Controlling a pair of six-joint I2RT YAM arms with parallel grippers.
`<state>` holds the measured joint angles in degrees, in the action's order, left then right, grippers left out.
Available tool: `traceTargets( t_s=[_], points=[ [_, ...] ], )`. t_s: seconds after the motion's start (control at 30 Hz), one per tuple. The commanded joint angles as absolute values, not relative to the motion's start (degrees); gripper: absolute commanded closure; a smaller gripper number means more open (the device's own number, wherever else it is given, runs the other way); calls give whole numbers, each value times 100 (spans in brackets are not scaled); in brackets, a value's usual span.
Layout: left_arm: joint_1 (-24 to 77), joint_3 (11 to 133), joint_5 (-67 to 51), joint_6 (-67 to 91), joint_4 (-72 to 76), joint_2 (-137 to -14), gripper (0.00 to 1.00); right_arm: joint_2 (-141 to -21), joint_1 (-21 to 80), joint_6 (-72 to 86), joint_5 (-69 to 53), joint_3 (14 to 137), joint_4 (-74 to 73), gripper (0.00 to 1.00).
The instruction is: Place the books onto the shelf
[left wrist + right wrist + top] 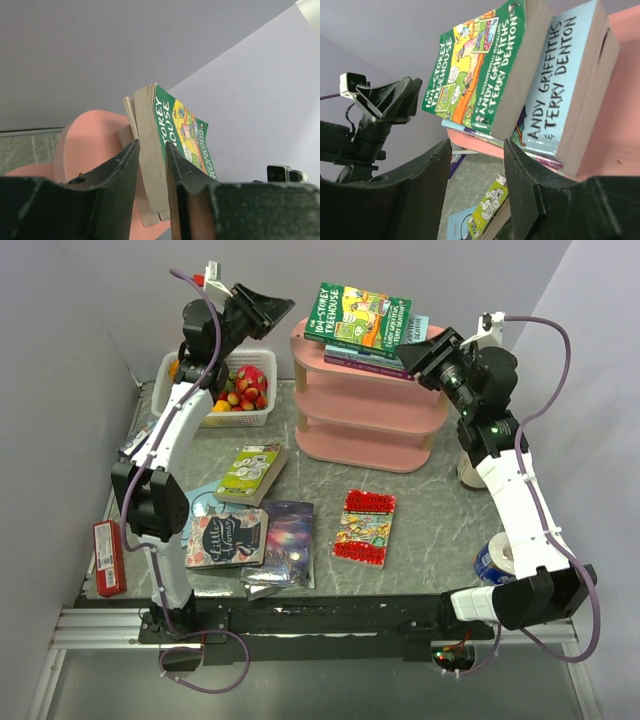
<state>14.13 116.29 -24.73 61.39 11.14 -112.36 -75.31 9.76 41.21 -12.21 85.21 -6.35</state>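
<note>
On top tier of pink shelf [365, 452], low stack of books [362, 352] lying flat, with green Treehouse book [365, 318] uppermost, askew and overhanging those beneath. Directly under it, light-blue book [560, 85], cover lettered Andy Griffiths & Terry Denton. Left of the stack, raised to top-tier height, left gripper [280, 308]: fingers parted by a narrow gap, gripping nothing, near the green book's page edge but apart from it. From left wrist view, that page edge seen end-on beyond the two fingers. Right of the stack, right gripper [418, 348]: jaws standing open, empty, tips just beside the stack's right edge, contact impossible to tell. Down on grey table [430, 490], five more books lying flat in front of the shelf. Nearest the shelf, green-and-white book [250, 472]. Nearer the arm bases, dark book [225, 538] with white script title, resting on a pale-blue book [203, 502]. Against the dark book's right side, galaxy book [290, 538]. Apart from these, toward the middle, red book [365, 527]. White fruit basket [235, 418] beside the shelf's left end, partly behind the left arm. Red box [108, 558] at the table's left edge. Blue-white carton [493, 562] at the right, partly hidden by the right arm.
</note>
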Motion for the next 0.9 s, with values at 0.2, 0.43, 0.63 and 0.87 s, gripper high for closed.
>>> traceTargets(
  t_s=[0.2, 0.43, 0.63, 0.87],
  points=[
    [1476, 11953, -2751, 6433, 1722, -11434, 64, -7725, 905, 4184, -1389, 8929, -255, 48],
    [1556, 11892, -2760, 6495, 1889, -11487, 64, -7989, 896, 4175, -1477, 9140, -325, 49],
    [1626, 12023, -2804, 6521, 1907, -11549, 65, -8095, 896, 4140, -1450, 9220, -387, 49],
    [1723, 12050, -2848, 6434, 1837, -11584, 66, -8165, 896, 4122, -1450, 9272, -422, 49]
  ],
)
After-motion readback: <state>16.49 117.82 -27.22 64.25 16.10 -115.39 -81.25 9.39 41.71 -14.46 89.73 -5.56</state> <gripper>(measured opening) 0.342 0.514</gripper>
